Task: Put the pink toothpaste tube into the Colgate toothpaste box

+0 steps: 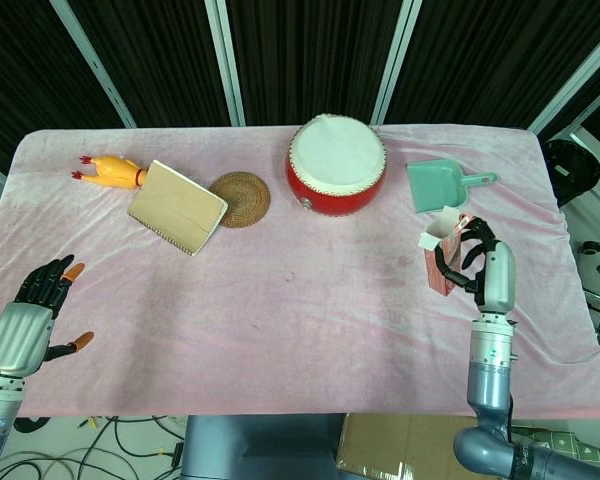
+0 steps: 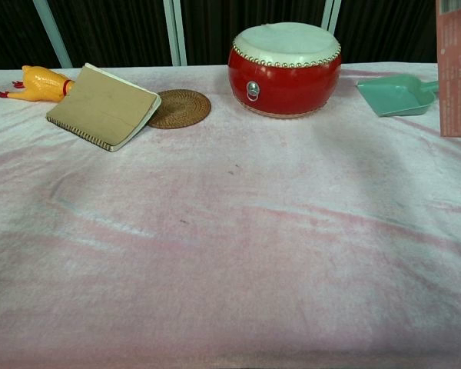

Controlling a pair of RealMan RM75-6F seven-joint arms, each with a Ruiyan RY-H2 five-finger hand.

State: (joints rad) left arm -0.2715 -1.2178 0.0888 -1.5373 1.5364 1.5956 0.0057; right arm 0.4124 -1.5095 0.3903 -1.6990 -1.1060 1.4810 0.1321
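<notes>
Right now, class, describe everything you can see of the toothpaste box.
The toothpaste box is a pinkish-red carton, seemingly cardboard, with a white flap open at its top. It is held upright above the table's right side, in front of the green dustpan. The right hand grips it, dark fingers wrapped around it. Its print is unreadable.
</notes>
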